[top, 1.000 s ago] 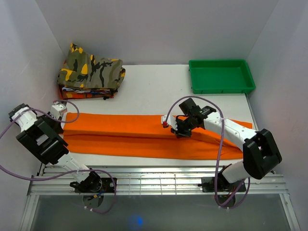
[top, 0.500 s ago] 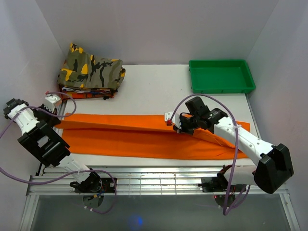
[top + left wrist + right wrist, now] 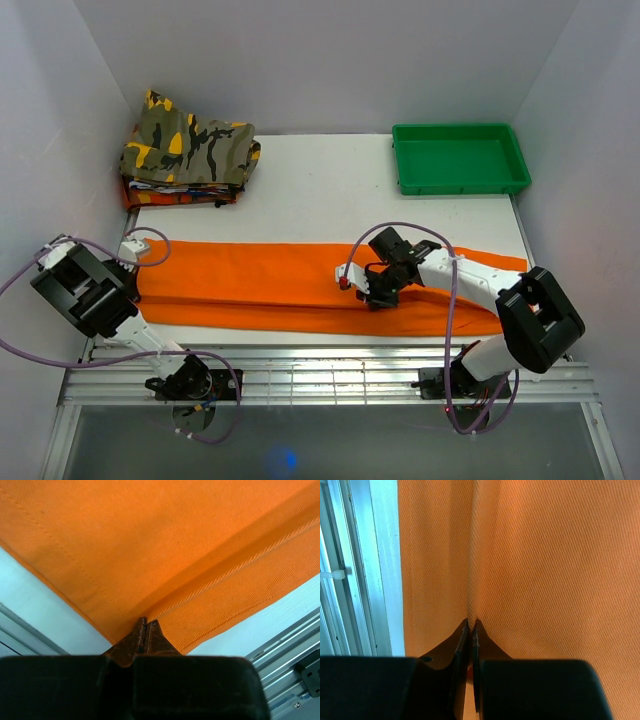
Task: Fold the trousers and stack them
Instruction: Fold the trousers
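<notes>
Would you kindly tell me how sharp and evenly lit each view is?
Top external: even light, sharp throughout. Left wrist: the trousers show crisp weave, the left gripper a dark silhouette. Right wrist: weave crisp, the right gripper dark, the table edge glaring pale.

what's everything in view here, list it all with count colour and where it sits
trousers: one, bright orange, laid out long across the near half of the table
camouflage garment: one, green-brown-yellow, folded, on top of a small pile at the far left corner
tray: one, green, far right corner, nothing in it
table: one, white, under everything
left arm, right arm: two, white and black, based at the near edge
left hand: one, dark fingers, shut, pinching the trousers at their left end
right hand: one, dark fingers, shut, pinching the trousers near the middle of their length
</notes>
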`<state>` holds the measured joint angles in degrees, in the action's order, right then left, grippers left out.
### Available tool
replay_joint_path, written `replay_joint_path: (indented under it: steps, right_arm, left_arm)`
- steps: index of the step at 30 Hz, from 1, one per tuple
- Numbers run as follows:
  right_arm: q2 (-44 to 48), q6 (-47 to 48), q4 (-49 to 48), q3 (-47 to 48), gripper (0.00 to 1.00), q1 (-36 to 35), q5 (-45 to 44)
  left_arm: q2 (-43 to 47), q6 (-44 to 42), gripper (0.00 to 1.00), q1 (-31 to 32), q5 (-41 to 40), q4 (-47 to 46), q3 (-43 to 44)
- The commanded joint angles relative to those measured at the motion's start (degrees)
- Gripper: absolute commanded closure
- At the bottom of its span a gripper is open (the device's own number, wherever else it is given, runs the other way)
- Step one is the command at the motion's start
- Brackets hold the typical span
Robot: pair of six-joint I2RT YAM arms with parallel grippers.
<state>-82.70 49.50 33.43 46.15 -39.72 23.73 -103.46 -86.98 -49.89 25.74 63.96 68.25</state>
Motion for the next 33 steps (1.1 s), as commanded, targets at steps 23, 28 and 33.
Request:
replay_joint_path:
  steps: [23, 28, 33]
  right_arm:
    - [0.0, -5.89, 8.94, 6.67, 0.52, -1.49, 0.09]
    - [-5.27, -13.36, 0.33, 5.88, 0.6, -2.46, -2.19]
    - [-12.39, -14.25, -5.82, 4.48, 0.66, -2.46, -9.2]
  left_arm:
    - [6.96, -1.89, 0.07, -2.41, 10.9, 11.97, 8.4]
    - [8.18, 9.78, 0.32, -1.09, 8.99, 2.85, -3.7]
    - [9.15, 19.99, 0.41, 2.68, 5.12, -10.41, -11.81]
